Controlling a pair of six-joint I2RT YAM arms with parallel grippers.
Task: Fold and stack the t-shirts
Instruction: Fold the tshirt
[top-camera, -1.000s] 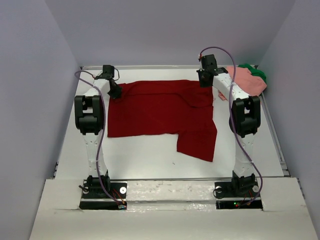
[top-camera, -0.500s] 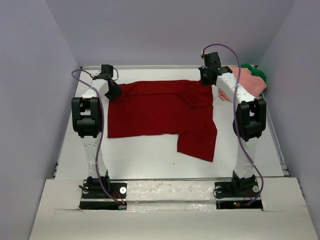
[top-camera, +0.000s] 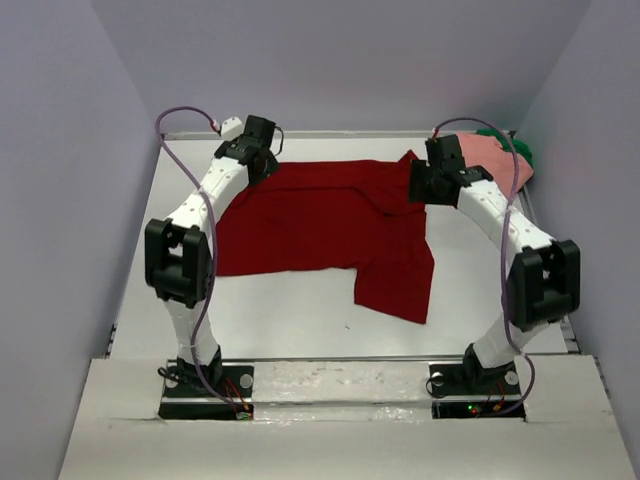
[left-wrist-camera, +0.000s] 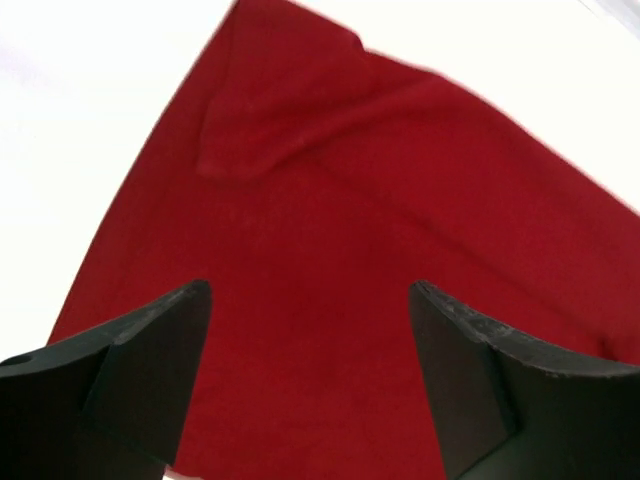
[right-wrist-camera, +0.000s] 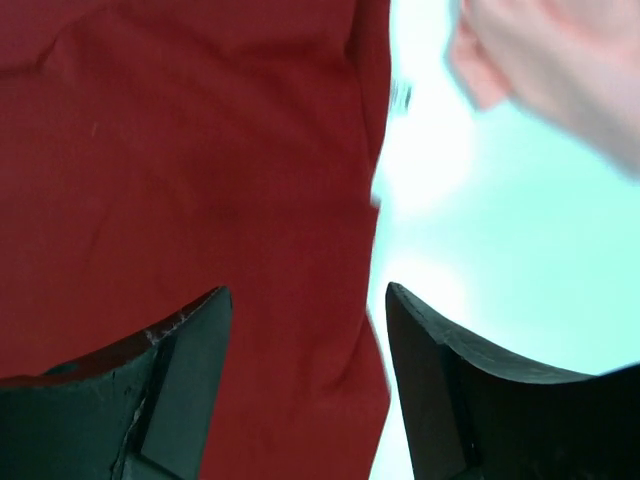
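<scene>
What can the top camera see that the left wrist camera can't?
Only the top view shows the soft salmon pink t-shirt and the crumpled green t-shirt bunched in the far right corner, plus both white arms and the right gripper. Only the left wrist view shows the left gripper up close, its dark fingers spread apart. Both show the spread-out dark red cloth t-shirt lying on the white table.
</scene>
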